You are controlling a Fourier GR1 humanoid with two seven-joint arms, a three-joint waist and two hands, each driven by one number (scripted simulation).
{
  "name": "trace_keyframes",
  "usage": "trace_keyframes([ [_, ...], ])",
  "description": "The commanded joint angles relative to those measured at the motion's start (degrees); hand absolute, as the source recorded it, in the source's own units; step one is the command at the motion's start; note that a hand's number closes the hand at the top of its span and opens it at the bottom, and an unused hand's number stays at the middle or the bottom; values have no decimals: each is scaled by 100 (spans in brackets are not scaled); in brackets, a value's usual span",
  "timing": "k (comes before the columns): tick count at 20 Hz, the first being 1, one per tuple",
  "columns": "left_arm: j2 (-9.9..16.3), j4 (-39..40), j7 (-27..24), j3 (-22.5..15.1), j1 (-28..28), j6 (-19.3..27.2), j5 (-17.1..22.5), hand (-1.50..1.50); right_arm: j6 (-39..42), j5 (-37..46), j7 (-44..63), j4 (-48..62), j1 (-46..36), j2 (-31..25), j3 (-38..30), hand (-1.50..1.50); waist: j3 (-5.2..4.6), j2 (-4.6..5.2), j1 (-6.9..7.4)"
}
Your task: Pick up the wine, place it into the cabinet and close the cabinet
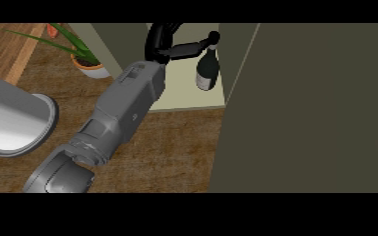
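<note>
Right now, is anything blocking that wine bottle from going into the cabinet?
Nothing visible. The left hand is open beside the wine bottle at the cabinet opening. The open cabinet door stands to the bottle's right, not across the opening.

I see wine bottle (207, 70): dark glass, pale label band low on body, narrow neck up top. Stands near upright, neck uppermost, not held by hand (193, 47); body is just below and right of hand. Bottle sits inside open cabinet (193, 100), over its pale shelf floor, close to right inner wall. Cabinet olive-grey; door (303, 110) stands wide open right of hand, big flat panel.
</note>
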Motion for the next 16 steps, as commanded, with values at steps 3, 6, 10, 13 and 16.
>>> trace_keyframes([
  [3, -80, -227, 51, -52, 226, -216, -10, -150, 51, -308, 398, -1147, 355, -309, -322, -150, 8, -53, 161],
  [6, -81, -456, 83, -137, 394, -262, 116, -150, -65, -225, 739, -1279, 257, -281, -301, -150, 1, -78, 199],
  [10, -82, -987, 388, -406, 642, -522, 340, -150, -176, -241, 515, -994, 355, -141, -255, -150, 5, -127, 253],
  [13, -83, -1360, 288, -569, 1084, -656, 548, -150, -202, -70, 437, -1124, 564, -274, -160, -150, 2, -139, 237],
  [16, -83, -1858, 403, -899, 1434, -738, 674, -150, -173, -131, 567, -1172, 517, -364, -213, -150, 2, -158, 304],
])
